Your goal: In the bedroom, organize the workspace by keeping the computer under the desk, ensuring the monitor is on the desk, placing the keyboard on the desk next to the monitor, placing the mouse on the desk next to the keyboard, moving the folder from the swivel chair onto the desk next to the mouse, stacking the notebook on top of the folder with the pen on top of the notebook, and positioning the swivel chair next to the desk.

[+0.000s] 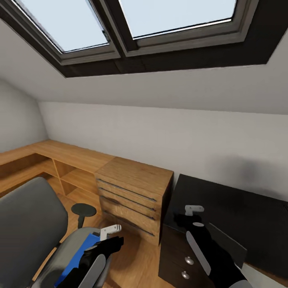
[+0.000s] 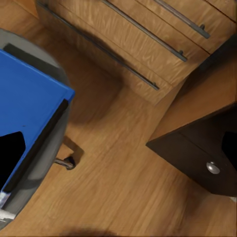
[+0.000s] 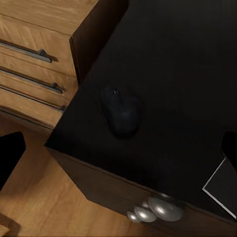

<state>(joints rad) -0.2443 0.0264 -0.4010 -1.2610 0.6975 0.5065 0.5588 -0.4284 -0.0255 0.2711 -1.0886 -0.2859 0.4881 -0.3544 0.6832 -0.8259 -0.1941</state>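
Hanging over the blue folder (image 1: 86,250) on the swivel chair (image 1: 30,224), the left pincer (image 1: 107,236) has not grabbed it; I cannot tell if either pincer is spread or pressed together. I think moving the folder comes next, so the left pincer must pinch its edge. The right pincer (image 1: 192,214) hovers above the mouse (image 3: 120,111) near the desk (image 1: 240,216) corner, with bare black top beside it.

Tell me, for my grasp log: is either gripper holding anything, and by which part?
Nothing is held. Both are open: the left gripper by the folder, the right gripper over the mouse.
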